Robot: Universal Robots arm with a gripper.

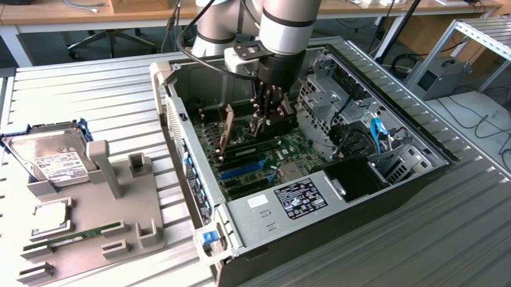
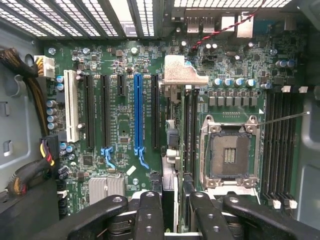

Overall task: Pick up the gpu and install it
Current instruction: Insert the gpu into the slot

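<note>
in the wrist view the tool [image 2: 170,210] has its fingers [image 2: 150,215] clamped on the gpu [image 2: 172,125], seen edge-on. its long axis runs away from the camera, parallel to the one blue slot [image 2: 139,112], and its silver bracket [image 2: 181,70] is at the far end. one empty cpu socket [image 2: 229,152] lies beside it. the exterior view shows the computer case [image 1: 319,197] on the desk [image 1: 96,89], and one hard drive [image 1: 52,158] in a grey holder [image 1: 88,227].

Hard drive [image 1: 52,156] in holder; open PC case [image 1: 415,128]; motherboard [image 2: 125,95]
</note>
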